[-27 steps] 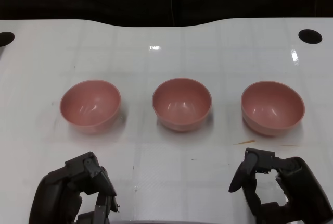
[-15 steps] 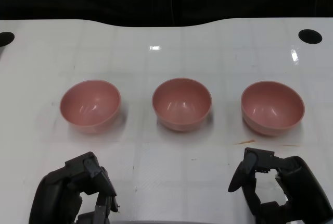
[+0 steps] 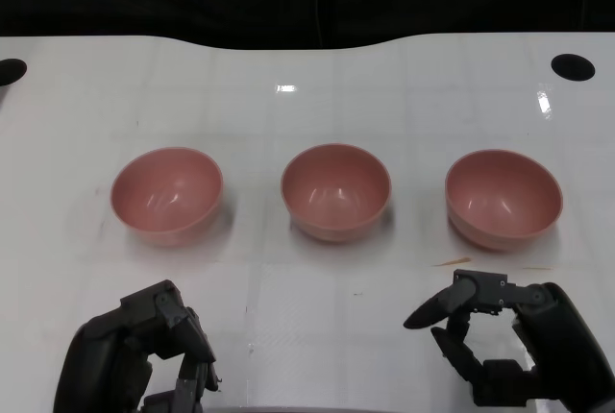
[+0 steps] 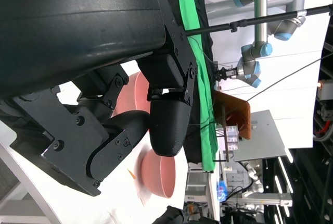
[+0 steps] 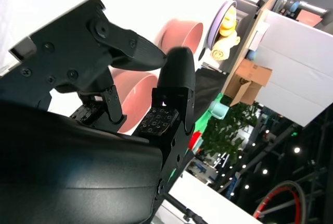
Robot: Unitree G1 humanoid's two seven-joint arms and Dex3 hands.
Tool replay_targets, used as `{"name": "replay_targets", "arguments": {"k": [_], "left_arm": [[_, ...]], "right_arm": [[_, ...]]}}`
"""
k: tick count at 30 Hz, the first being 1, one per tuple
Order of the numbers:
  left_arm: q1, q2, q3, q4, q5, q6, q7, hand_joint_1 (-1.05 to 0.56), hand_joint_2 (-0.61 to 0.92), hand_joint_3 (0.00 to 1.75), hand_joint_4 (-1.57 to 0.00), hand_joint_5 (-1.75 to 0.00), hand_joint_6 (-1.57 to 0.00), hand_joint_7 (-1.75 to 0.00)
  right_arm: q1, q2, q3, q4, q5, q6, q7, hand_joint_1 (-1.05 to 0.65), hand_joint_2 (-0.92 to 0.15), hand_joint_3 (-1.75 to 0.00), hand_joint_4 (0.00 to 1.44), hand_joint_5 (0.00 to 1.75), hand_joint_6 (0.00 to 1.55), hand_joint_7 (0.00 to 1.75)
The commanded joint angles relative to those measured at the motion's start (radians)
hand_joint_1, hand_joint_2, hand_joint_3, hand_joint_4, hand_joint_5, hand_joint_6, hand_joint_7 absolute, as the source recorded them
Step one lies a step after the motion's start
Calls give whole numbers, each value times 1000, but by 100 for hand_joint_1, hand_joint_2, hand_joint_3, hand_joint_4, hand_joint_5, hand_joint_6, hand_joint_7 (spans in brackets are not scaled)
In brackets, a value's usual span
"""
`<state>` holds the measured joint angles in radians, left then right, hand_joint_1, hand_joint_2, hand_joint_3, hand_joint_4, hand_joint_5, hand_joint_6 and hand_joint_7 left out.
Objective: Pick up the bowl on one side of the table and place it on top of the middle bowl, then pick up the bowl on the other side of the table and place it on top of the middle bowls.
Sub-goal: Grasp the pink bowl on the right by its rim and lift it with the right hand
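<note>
Three round pink plastic bowls stand in a row across the middle of the white table (image 3: 288, 67), all upright with their mouths open to the ceiling: the left bowl (image 3: 167, 194), the middle bowl (image 3: 335, 191) and the right bowl (image 3: 504, 198), each well apart from its neighbour. Being round, none has a long axis to line up with; only the rim matters for a grasp. Nothing is stacked, so the task appears to be at its very first step, the reach for a side bowl. The right hand (image 3: 509, 346) sits at the near right edge, holding nothing, its fingers spread with one stretched out to the left, well short of the right bowl. The left hand (image 3: 135, 351) rests at the near left, fingers curled in on nothing. The next move likely calls for the right hand to travel forward, take the right bowl's near rim, lift it and carry it left over the middle bowl.
</note>
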<state>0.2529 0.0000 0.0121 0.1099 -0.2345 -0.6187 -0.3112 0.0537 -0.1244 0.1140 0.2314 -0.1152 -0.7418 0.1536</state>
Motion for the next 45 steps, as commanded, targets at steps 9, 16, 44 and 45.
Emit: {"name": "replay_targets", "arguments": {"k": [9,16,44,45], "left_arm": [[-2,6,8,8,-12,-26,-15,-11,38,142,-94,-166,-91,-144],[8,0,2,-1,-10,-26,-12,-10,39,143,-94,-168,-90,-144],[29,7,11,-45,-40,32,-22,-10,36,147,-92,-169,-89,-145],[30,7,12,-47,-42,33,-23,-10,36,147,-93,-168,-89,-144]], "right_arm": [[2,-105,-49,-154,-135,201,-18,-49,-90,-4,40,64,55,6],[-37,-175,-85,-188,-281,233,-89,-63,-89,-1,34,51,43,0],[-370,-239,129,-31,-772,687,-157,-61,-82,-1,28,37,34,3],[-382,-237,138,-11,-769,698,-149,-61,-83,-1,27,36,34,2]]}}
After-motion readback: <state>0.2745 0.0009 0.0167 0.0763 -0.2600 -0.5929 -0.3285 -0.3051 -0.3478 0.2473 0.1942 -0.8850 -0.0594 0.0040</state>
